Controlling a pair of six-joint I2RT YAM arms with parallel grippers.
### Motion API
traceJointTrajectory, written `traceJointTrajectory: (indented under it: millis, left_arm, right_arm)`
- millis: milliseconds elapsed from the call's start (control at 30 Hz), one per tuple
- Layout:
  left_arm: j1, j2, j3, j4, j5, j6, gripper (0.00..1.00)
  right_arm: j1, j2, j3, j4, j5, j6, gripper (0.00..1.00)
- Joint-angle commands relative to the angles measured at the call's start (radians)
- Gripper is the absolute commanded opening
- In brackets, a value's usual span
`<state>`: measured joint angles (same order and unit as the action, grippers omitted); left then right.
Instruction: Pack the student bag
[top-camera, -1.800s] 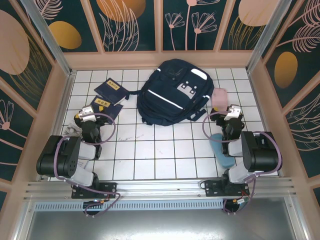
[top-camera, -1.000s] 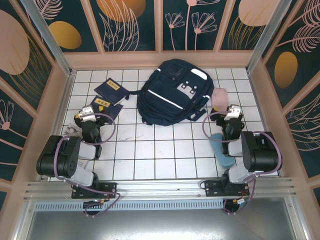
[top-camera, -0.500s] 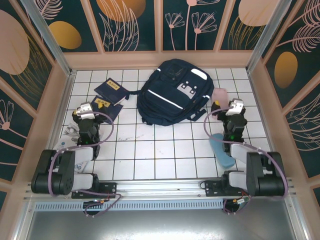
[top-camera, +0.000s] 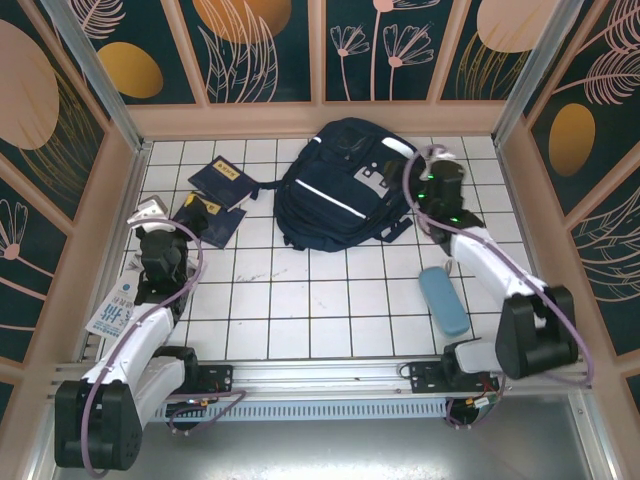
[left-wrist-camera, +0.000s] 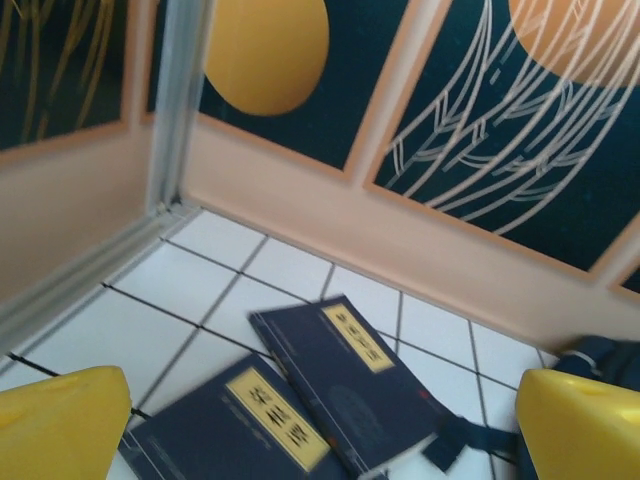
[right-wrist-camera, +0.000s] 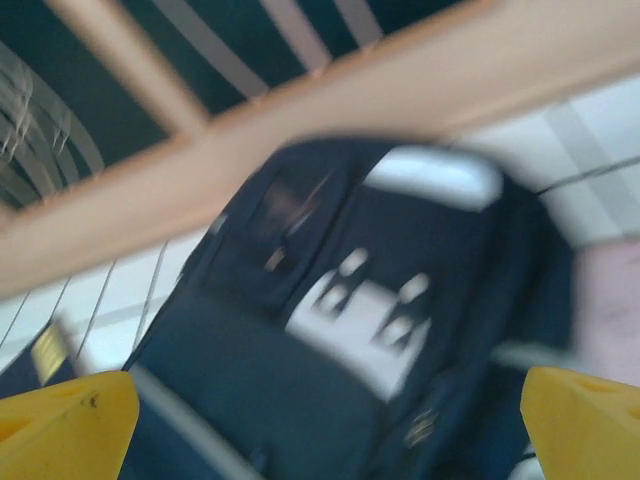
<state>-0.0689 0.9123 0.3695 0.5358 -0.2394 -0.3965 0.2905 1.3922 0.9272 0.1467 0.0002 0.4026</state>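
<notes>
The student bag (top-camera: 335, 190) lies flat at the back middle of the tiled floor, dark navy with white stripes and a pale patch (right-wrist-camera: 365, 310). My right gripper (top-camera: 428, 183) hangs at the bag's right edge. It is open, and between its yellow fingertips (right-wrist-camera: 585, 420) I see only the blurred bag (right-wrist-camera: 250, 380). My left gripper (top-camera: 172, 215) is open too and empty. It points at two navy booklets with yellow labels (left-wrist-camera: 350, 385) (left-wrist-camera: 240, 430) left of the bag, just short of them.
A light blue pencil case (top-camera: 443, 298) lies on the tiles by the right arm. A white printed packet (top-camera: 112, 310) sits by the left wall. A pink item (right-wrist-camera: 610, 300) lies right of the bag. Wooden walls (top-camera: 320, 118) enclose the floor.
Both arms have unfolded and risen, the right one also reaching forward. The left gripper moved up near the booklets, the right one up to the bag's right side, uncovering the pencil case. Both stayed open.
</notes>
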Motion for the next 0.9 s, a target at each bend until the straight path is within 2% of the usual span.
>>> traceJointTrajectory:
  millis: [0, 100, 233, 433, 533, 700, 867]
  left_arm:
    - [0.007, -0.006, 0.025, -0.144, 0.087, -0.106, 0.99]
    - [0.006, -0.006, 0.029, -0.183, 0.091, -0.131, 0.99]
    - [0.007, 0.001, 0.048, -0.237, 0.125, -0.088, 0.99]
    - [0.006, 0.005, 0.046, -0.231, 0.191, -0.079, 0.99]
    - [0.006, 0.010, 0.045, -0.222, 0.210, -0.079, 0.99]
    - [0.006, 0.029, 0.048, -0.222, 0.233, -0.081, 0.99]
    - [0.006, 0.051, 0.055, -0.207, 0.289, -0.101, 0.98]
  right_arm:
    - [0.090, 0.144, 0.119, -0.111, -0.119, 0.113, 0.99]
    - [0.214, 0.281, 0.241, -0.118, -0.006, 0.102, 0.99]
    - [0.306, 0.500, 0.519, -0.262, -0.001, 0.101, 0.99]
    - [0.344, 0.802, 0.911, -0.469, 0.053, 0.146, 0.99]
    - [0.347, 0.901, 1.040, -0.508, 0.054, 0.150, 0.99]
    - [0.349, 1.008, 1.126, -0.561, -0.013, 0.148, 0.99]
    - [0.381, 0.964, 0.975, -0.538, -0.108, 0.133, 0.99]
